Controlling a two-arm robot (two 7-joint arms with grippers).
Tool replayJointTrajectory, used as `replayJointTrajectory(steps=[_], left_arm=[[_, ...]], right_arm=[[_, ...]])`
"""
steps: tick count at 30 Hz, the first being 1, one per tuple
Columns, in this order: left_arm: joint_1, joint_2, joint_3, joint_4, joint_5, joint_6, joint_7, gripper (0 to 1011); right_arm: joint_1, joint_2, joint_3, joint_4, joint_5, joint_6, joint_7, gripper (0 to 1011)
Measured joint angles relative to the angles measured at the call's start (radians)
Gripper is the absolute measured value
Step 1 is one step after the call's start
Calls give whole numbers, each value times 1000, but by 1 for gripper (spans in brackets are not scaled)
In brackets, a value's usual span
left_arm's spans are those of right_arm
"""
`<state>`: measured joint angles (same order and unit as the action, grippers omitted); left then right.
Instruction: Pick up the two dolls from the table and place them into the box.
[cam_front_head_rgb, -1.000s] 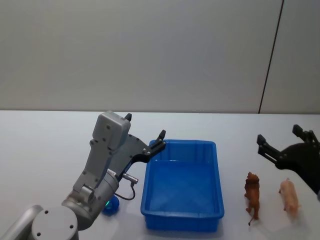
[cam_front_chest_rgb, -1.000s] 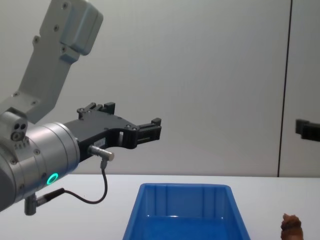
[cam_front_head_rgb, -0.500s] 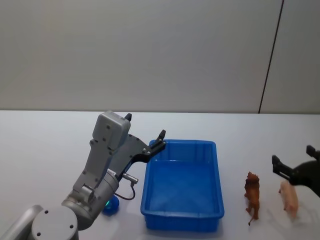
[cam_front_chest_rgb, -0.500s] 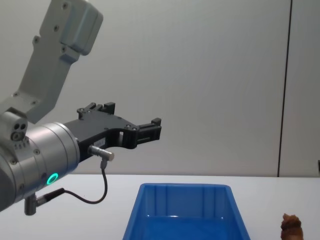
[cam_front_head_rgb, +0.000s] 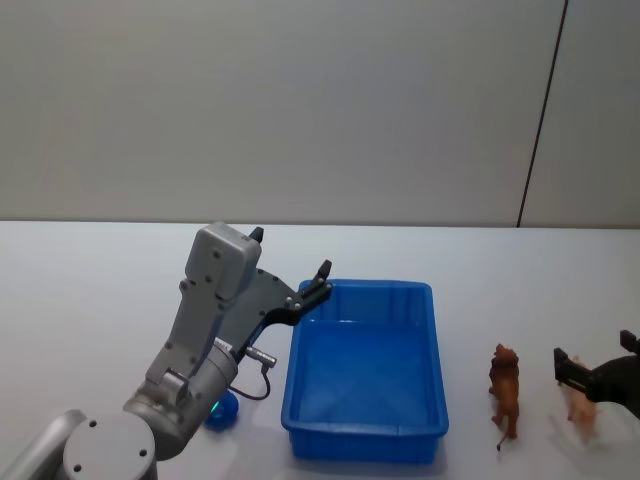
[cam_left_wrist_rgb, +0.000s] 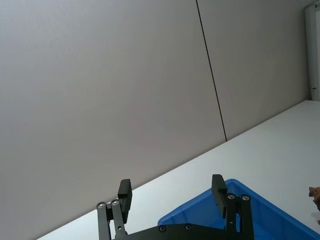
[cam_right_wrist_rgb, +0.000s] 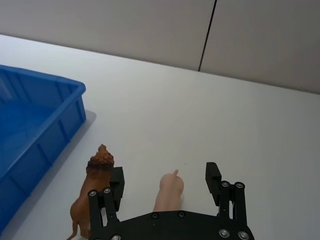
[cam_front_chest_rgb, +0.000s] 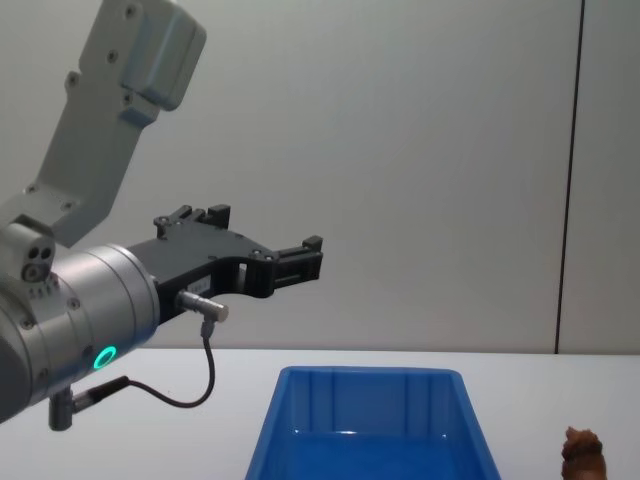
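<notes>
A brown lion doll (cam_front_head_rgb: 505, 390) (cam_right_wrist_rgb: 92, 197) stands on the white table (cam_front_head_rgb: 100, 300) just right of the blue box (cam_front_head_rgb: 365, 370) (cam_right_wrist_rgb: 30, 125). A pink pig doll (cam_front_head_rgb: 580, 408) (cam_right_wrist_rgb: 169, 192) lies to its right. My right gripper (cam_front_head_rgb: 595, 358) (cam_right_wrist_rgb: 165, 179) is open and low over the pig, one finger on each side, not closed on it. My left gripper (cam_front_head_rgb: 315, 280) (cam_left_wrist_rgb: 171, 190) (cam_front_chest_rgb: 270, 235) hangs open in the air above the box's left rim (cam_left_wrist_rgb: 235, 210), holding nothing. A small blue rounded thing (cam_front_head_rgb: 225, 412) lies under my left arm, mostly hidden.
The box (cam_front_chest_rgb: 370, 420) has nothing in it. The lion's head (cam_front_chest_rgb: 583, 450) shows at the chest view's lower right. Bare tabletop lies behind the dolls and to the right. A plain wall with a dark vertical seam (cam_front_head_rgb: 540, 120) stands behind the table.
My right gripper has come down and toward me, from behind and above the dolls to around the pink pig. The left arm, box and lion have not moved.
</notes>
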<state>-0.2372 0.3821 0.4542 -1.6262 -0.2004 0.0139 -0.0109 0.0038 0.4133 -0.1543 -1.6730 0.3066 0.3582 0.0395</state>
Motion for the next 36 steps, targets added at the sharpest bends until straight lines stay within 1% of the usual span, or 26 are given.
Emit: replayJointTrajectory(steps=[5,15,26,30,31,33,34,36], left_arm=[[0,0,0,0,0,0,0,1002],[0,0,0,0,0,0,0,1002],[0,0,0,0,0,0,0,1001],[0,0,0,0,0,0,0,1002],[0,0,0,0,0,0,0,1002],[0,0,0,0,0,0,0,1002],[0,0,0,0,0,0,0,1002],[0,0,0,0,0,0,0,1002]], right_arm=[[7,-7,-2,25,0,18,-4,1001],[26,-28,-6,79,16,66,-16,1001],[40,-46,-10,121,25,98,-23,994],[44,-51,-12,132,25,106,-23,901],[45,-53,-13,135,25,109,-23,865],[47,-55,-14,139,25,111,-23,856],[47,-56,-14,140,26,112,-23,796],[49,-59,-15,145,27,115,-23,744]])
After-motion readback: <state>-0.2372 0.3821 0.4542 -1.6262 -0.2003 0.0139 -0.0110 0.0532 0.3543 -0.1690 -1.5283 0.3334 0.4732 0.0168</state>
